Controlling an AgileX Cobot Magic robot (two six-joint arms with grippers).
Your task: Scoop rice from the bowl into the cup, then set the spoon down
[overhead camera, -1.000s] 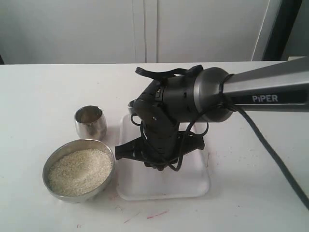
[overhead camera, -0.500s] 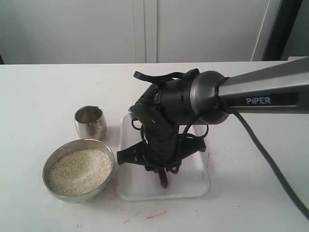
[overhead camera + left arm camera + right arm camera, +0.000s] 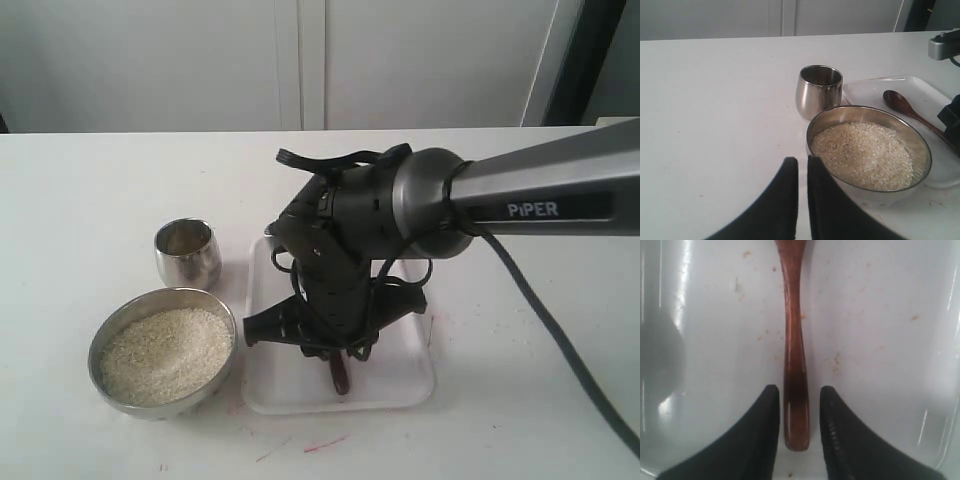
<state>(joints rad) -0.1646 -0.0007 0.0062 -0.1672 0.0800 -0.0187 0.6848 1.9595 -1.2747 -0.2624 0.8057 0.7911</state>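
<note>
The wide steel bowl [image 3: 222, 312] holds off-white rice [image 3: 165, 355] at the front left of the table. Just behind it stands the small steel cup [image 3: 187, 250], and I cannot tell what is inside. The dark wooden spoon [image 3: 792, 340] lies flat in the white tray [image 3: 400, 385]; only its handle end [image 3: 340, 378] shows under the right arm. My right gripper [image 3: 799, 390] is low over the tray, open, a finger on each side of the handle with small gaps. My left gripper [image 3: 802, 161] hangs slightly open and empty just beside the bowl [image 3: 920, 145], with rice [image 3: 862, 152], cup [image 3: 818, 92] and spoon [image 3: 900, 102] in sight.
The right arm [image 3: 520, 195] reaches in from the right edge and covers most of the tray. Its cable [image 3: 560, 330] trails over the table at the right. Faint red marks [image 3: 325, 442] dot the tabletop in front of the tray.
The right gripper has shifted toward the tray's front and sunk a little. The spoon's handle end has come into view beneath it. Bowl and cup have not moved.
</note>
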